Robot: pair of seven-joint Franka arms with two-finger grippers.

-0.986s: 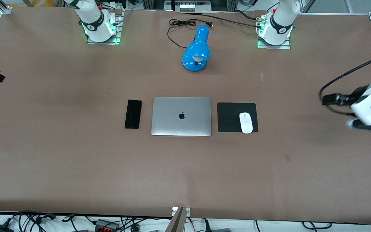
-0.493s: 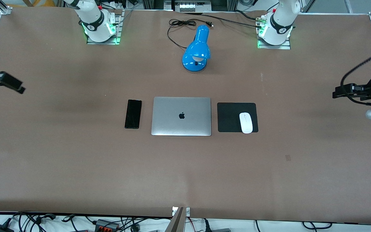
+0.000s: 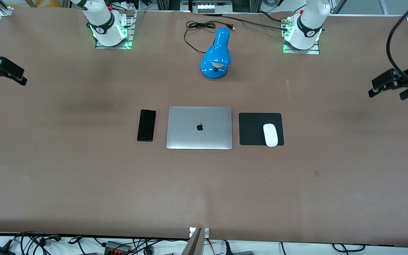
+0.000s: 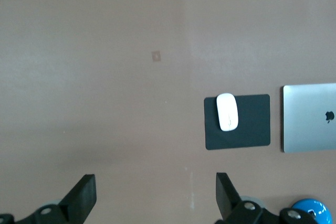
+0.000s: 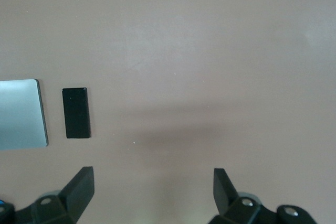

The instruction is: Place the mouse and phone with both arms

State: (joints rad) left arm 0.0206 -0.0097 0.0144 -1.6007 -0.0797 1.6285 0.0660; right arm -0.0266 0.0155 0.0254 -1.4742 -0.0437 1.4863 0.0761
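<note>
The white mouse [image 3: 270, 135] lies on a square black mat [image 3: 255, 129] beside the silver laptop [image 3: 199, 128], toward the left arm's end. It also shows in the left wrist view [image 4: 227, 112]. The black phone [image 3: 146, 125] lies flat on the table beside the laptop, toward the right arm's end, and shows in the right wrist view [image 5: 76, 113]. My left gripper [image 3: 389, 87] is open and empty, up over the table's edge at its own end. My right gripper [image 3: 10, 74] is open and empty, up over the table's edge at its end.
A blue desk lamp [image 3: 217, 55] with a black cord lies farther from the camera than the laptop, between the two arm bases. The brown table [image 3: 204, 191] stretches wide around the objects. Cables lie along the table's near edge.
The left gripper has risen and swung toward the base side of the table at its end. The mouse, the phone and the laptop have not moved.
</note>
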